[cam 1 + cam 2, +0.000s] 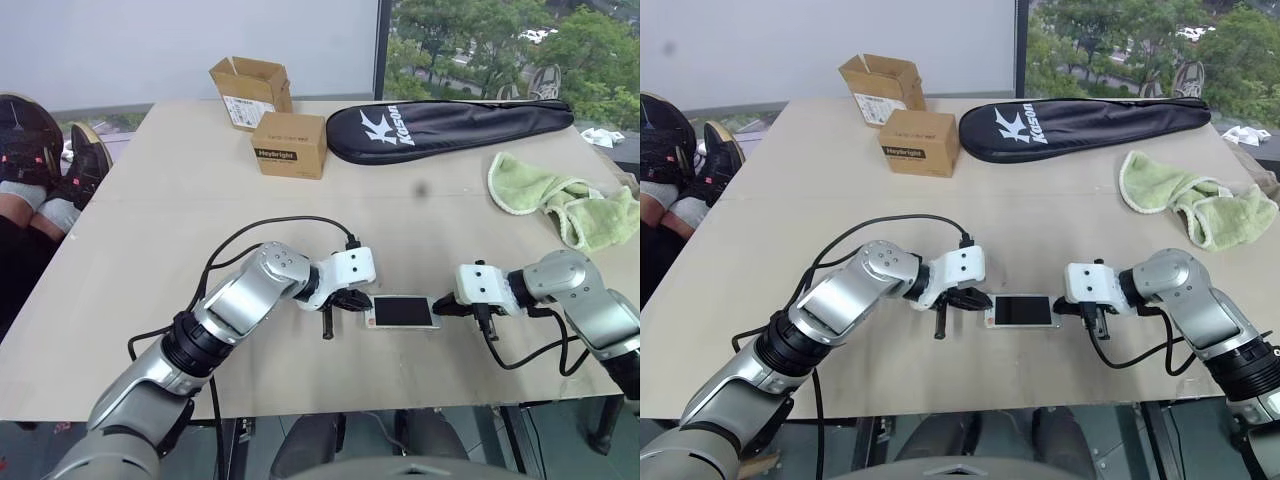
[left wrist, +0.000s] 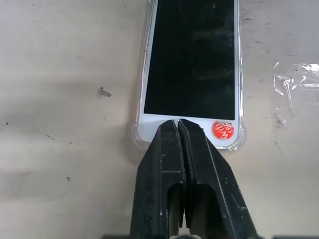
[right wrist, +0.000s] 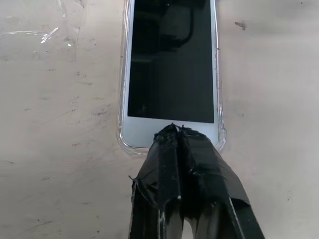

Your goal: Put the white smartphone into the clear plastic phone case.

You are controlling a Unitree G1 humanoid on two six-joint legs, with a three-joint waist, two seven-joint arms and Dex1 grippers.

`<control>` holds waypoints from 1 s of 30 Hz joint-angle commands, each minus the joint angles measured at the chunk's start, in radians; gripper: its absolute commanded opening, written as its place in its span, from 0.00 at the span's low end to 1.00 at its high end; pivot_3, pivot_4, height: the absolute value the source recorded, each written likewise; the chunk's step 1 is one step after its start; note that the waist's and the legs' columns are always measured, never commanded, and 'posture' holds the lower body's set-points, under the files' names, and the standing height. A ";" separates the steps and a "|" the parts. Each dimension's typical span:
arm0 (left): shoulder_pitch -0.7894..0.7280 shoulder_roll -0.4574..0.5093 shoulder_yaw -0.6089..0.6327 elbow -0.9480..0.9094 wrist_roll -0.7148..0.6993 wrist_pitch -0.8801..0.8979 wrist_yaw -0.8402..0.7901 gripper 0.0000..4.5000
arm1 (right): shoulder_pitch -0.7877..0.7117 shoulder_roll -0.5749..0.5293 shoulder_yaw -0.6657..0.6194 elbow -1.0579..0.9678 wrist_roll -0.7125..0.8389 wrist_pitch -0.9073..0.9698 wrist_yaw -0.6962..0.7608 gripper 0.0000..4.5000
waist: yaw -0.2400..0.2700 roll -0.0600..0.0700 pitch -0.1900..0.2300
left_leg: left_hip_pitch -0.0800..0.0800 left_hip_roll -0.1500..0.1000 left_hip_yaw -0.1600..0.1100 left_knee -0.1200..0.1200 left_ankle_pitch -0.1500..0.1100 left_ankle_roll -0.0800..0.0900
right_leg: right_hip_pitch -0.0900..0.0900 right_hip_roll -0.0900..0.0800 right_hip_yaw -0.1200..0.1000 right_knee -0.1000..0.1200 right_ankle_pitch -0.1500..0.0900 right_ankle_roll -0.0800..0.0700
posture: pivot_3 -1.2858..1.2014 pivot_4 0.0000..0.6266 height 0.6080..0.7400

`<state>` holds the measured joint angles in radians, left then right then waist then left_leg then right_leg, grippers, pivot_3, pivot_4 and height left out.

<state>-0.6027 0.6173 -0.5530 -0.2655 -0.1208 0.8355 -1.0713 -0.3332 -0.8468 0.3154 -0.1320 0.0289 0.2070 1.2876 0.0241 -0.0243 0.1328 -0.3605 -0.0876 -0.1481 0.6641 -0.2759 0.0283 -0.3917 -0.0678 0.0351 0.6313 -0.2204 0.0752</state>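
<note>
The white smartphone (image 1: 402, 312) lies flat and screen-up on the table, between my two grippers. The clear plastic phone case (image 2: 138, 135) surrounds it, and its rim and bumper corners show around both ends of the phone (image 3: 172, 64). An orange round sticker (image 2: 223, 130) sits at one corner. My left gripper (image 2: 178, 123) is shut, with its tips resting on the white bezel at the phone's left end. My right gripper (image 3: 174, 128), wrapped in black tape, is also shut, and its tips rest on the bezel at the right end. Neither gripper holds anything.
Two cardboard boxes (image 1: 290, 145) and a black racket bag (image 1: 450, 128) lie at the far side of the table. A green towel (image 1: 565, 200) is at the far right. Crumpled clear film (image 2: 294, 79) lies beside the phone. A person's shoes (image 1: 30, 140) are at the left.
</note>
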 commanded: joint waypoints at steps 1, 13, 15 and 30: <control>0.004 -0.001 0.001 -0.023 -0.005 -0.008 0.003 0.00 | 0.121 -0.065 0.114 0.032 -0.068 -0.008 0.073 0.00 | 0.009 0.001 0.000 | 0.000 0.000 -0.001 0.000 0.000 0.000 | 0.000 0.000 -0.001 0.000 0.000 0.000 | 0.52 0.24 1.00; 0.005 -0.009 0.004 -0.005 -0.006 -0.030 0.010 0.00 | 0.132 -0.032 0.076 0.035 0.025 -0.154 0.084 0.00 | 0.016 0.001 0.000 | -0.002 0.000 -0.002 -0.011 -0.001 -0.004 | -0.002 -0.002 -0.003 -0.007 -0.002 0.001 | 0.52 0.24 1.00; 0.006 -0.011 0.005 -0.002 -0.006 -0.035 0.011 0.00 | 0.126 -0.012 0.059 0.045 0.055 -0.178 0.079 0.00 | 0.015 0.001 0.000 | -0.002 0.000 -0.002 -0.012 -0.001 -0.004 | -0.003 -0.002 -0.002 -0.008 -0.002 0.001 | 0.52 0.24 1.00; 0.004 -0.046 0.024 0.032 -0.016 -0.083 0.014 0.00 | 0.174 0.054 -0.117 0.011 0.279 -0.205 0.072 0.00 | -0.011 0.014 0.012 | -0.002 0.000 0.003 -0.011 -0.001 -0.004 | -0.005 -0.001 0.004 -0.005 -0.002 0.001 | 0.52 0.24 1.00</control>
<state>-0.5986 0.5760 -0.5451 -0.2322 -0.1340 0.7618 -1.0603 -0.1657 -0.7818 0.2208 -0.0853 0.2869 -0.0059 1.3464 0.0134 -0.0100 0.1447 -0.3624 -0.0874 -0.1452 0.6528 -0.2771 0.0248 -0.3973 -0.0685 0.0391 0.6262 -0.2222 0.0761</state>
